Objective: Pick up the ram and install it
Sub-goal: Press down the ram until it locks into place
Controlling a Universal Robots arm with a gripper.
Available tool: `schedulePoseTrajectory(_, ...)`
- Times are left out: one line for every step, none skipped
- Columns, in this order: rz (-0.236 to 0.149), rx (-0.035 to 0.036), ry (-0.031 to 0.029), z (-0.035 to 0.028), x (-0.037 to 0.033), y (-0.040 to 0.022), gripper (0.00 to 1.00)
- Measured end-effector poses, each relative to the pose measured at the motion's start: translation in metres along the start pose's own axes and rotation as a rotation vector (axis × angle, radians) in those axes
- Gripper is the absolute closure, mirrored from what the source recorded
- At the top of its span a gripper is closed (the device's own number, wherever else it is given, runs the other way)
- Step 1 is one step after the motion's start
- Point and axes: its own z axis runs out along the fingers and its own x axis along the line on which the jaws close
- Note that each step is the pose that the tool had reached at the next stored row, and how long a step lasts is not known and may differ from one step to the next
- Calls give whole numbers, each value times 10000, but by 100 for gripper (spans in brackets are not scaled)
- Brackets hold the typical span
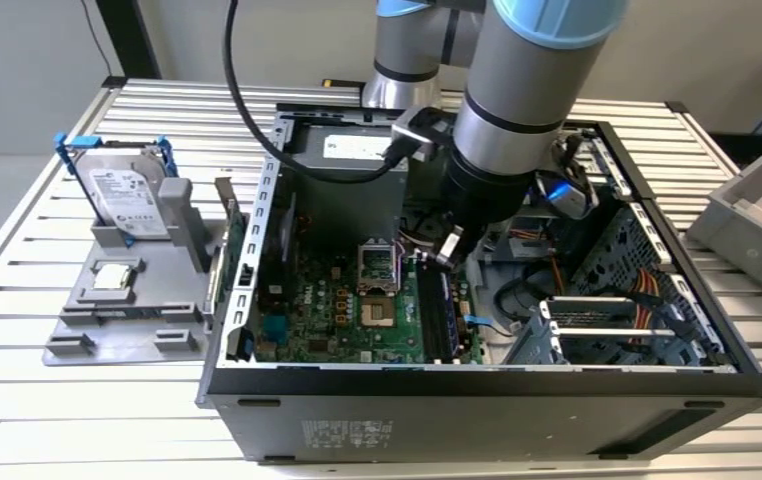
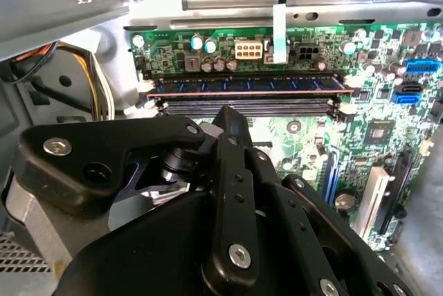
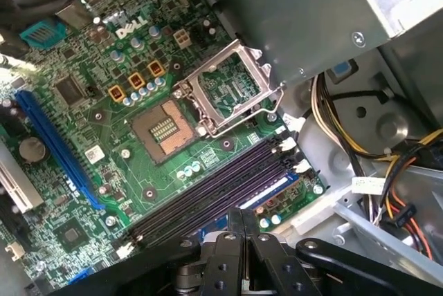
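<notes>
Along the motherboard (image 2: 304, 137) edge, lying in the outermost slot in the second wrist view: one ram (image 2: 246, 85), with one gripper (image 2: 232, 113) poised by the bare dark slots (image 2: 242, 107) beside it, fingers pressed together and holding nothing. Looks like the seating step, judged nearly done; calls for even downward pressure until the white end latches (image 2: 144, 87) close. Well apart, on the grey tray (image 1: 68, 350) outside the case (image 1: 488, 400): one hard drive (image 1: 128, 195), one CPU chip (image 1: 114, 277).

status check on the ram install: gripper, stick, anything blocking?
Gripper down inside the open case, fingers closed together, just above the memory slots. Ram sitting in a slot, apart from the fingers. Nothing seen blocking.
</notes>
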Motion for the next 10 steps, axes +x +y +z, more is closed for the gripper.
schedulePoseTrajectory(-57, -2, 2, 0, -1, -1, 100)
schedulePoseTrajectory(-118, -5, 4, 0, -3, -4, 100)
schedulePoseTrajectory(-172, -7, 6, 0, -5, -7, 100)
schedulePoseTrajectory(-230, -9, 9, 0, -7, -10, 100)
schedulePoseTrajectory(-303, -12, 11, 0, -9, -13, 100)
schedulePoseTrajectory(-384, -14, 14, 0, -11, -15, 100)
schedulePoseTrajectory(-460, -17, 16, 0, -13, -18, 100)
schedulePoseTrajectory(-531, -19, 19, 0, -14, -21, 100)
schedulePoseTrajectory(-603, -21, 20, 0, -16, -23, 100)
schedulePoseTrajectory(-677, -23, 22, 0, -17, -25, 100)
